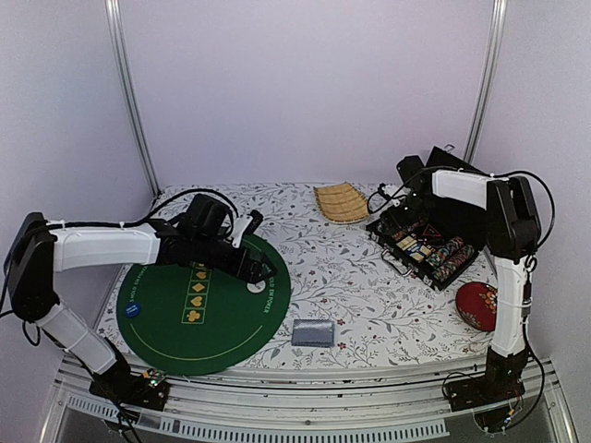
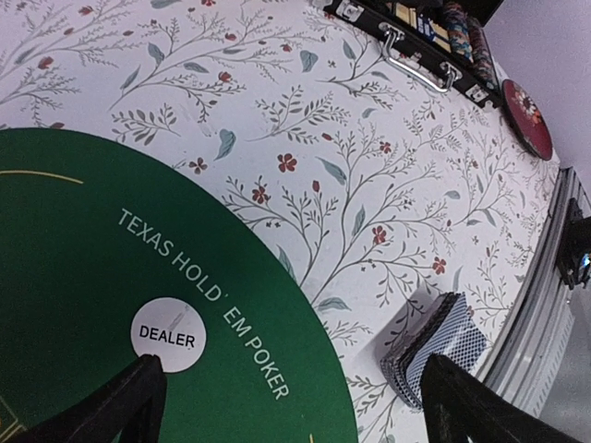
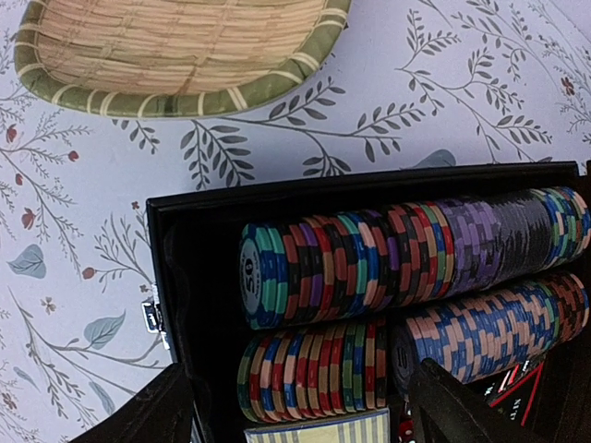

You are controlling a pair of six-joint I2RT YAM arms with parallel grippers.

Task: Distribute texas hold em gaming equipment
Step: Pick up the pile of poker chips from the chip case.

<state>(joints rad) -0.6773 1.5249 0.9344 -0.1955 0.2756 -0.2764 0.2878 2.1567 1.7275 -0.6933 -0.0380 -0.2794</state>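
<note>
On the green poker mat lies a white dealer button, with a blue token near the mat's left edge. A deck of grey-blue-backed cards rests on the floral cloth just off the mat. My left gripper hangs open above the mat's right rim, one finger beside the button, the other short of the deck. Rows of striped chips fill the open black case. My right gripper hovers open over the case's left end, holding nothing.
A ribbed woven tray sits to the left of the case on the floral cloth. A round red cushion lies at the right front. The case's metal handle faces the mat. The table's metal front rail runs along the near edge.
</note>
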